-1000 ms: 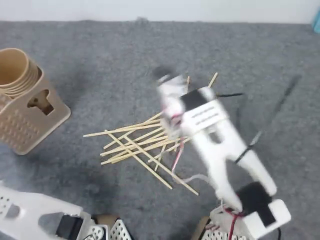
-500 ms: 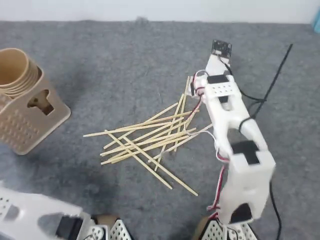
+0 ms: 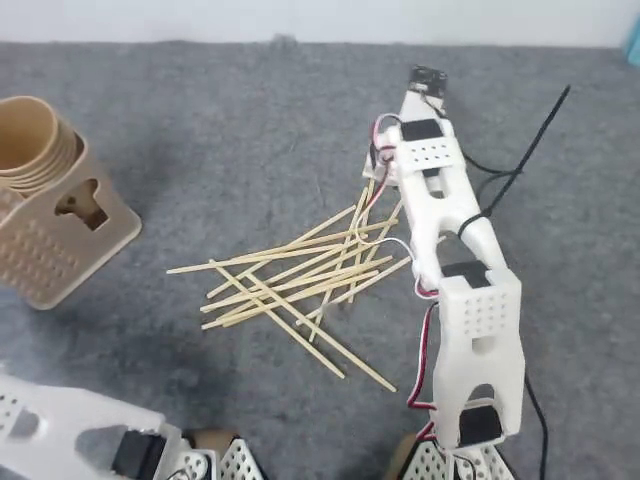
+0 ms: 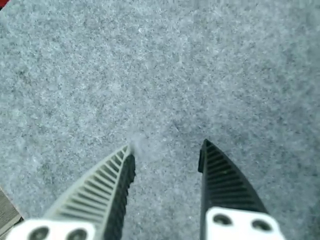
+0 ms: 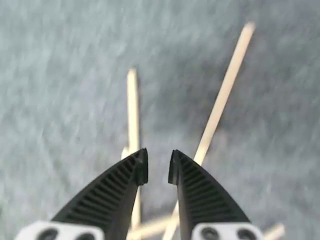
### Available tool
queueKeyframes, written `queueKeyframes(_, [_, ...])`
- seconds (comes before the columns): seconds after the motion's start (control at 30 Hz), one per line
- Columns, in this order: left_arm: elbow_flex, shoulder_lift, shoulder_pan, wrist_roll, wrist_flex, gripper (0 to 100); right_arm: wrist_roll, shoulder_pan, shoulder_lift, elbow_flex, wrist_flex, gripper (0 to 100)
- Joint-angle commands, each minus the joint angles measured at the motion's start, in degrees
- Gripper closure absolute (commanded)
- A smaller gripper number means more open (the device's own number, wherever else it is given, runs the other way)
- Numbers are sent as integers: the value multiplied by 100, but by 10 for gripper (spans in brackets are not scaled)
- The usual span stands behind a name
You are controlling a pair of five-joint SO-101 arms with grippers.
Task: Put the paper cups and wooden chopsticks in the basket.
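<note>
Chopsticks (image 3: pixel 300 283) lie in a loose criss-cross heap mid-frame in the high view, on the grey tabletop (image 3: pixel 200 110), well apart from the basket (image 3: pixel 70 250) at the left edge. Paper cups (image 3: pixel 30 140) already sit stacked in that basket, upper left.

My right pincer (image 5: pixel 158 167) hangs over the heap's upper-right end, jaws barely parted w/ nothing between. Two stick ends show just beyond the tips. My left pincer (image 4: pixel 167 160) is spread wide over bare tabletop, holding nothing.

Handling, as I judge it: sticks are light, stiff, thin, smooth wood. They'll prob. roll or pivot if pinched near an end. They lie flat on a soft surface, so my tips must press down either side.

Best hold is approx. mid-length, across a stick on top of the pile, or where several run parallel so a bundle lifts together. I'd widen the gap first. A firm squeeze is OK; they won't crush but may scissor apart.
</note>
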Motion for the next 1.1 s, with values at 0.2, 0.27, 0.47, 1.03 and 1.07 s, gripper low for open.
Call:
queueKeyframes(0.2, [-224, -79, -26, 88, -114, 804, -176, 418, -497, -624, 752, 919])
queueKeyframes(0.27, [-224, -79, -18, 88, -114, 804, -334, 602, -189, -624, 382, 919])
queueKeyframes(0.47, [-215, -79, -53, 88, -264, 804, -369, 743, 611, -651, -286, 919])
queueKeyframes(1.03, [-180, -79, -26, 105, -308, 804, 958, -1543, 875, -958, 303, 920])
queueKeyframes(1.07, [-180, -79, -26, 105, -316, 804, 1204, -1736, 875, -949, 374, 920])
